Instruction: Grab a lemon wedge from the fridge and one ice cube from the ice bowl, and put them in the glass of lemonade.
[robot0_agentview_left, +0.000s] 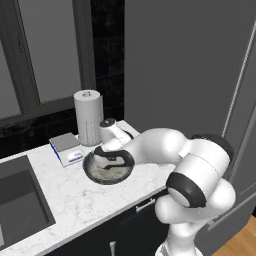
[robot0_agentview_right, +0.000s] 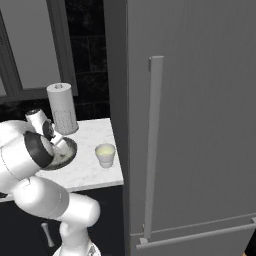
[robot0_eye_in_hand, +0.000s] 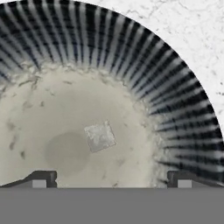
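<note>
My gripper (robot0_eye_in_hand: 111, 181) hangs open just above the inside of the ice bowl (robot0_eye_in_hand: 175, 100), a dark ribbed bowl with a speckled pale floor. One small square ice cube (robot0_eye_in_hand: 100, 136) lies on that floor, a little ahead of the gap between my fingertips (robot0_eye_in_hand: 41, 179). In the left base view my hand (robot0_agentview_left: 112, 159) covers the ice bowl (robot0_agentview_left: 100, 179) on the counter. The glass of lemonade (robot0_agentview_right: 105, 154) stands right of the ice bowl (robot0_agentview_right: 69, 152), near the counter's end. The fridge (robot0_agentview_right: 200, 125) is shut, so the lemon wedge is hidden.
A white paper-towel roll (robot0_agentview_left: 88, 117) stands behind the bowl by the dark wall. A small flat grey-and-blue box (robot0_agentview_left: 66, 147) lies left of the bowl, and a dark sink (robot0_agentview_left: 20, 200) sits further left. The fridge's long bar handle (robot0_agentview_right: 152, 145) faces the base.
</note>
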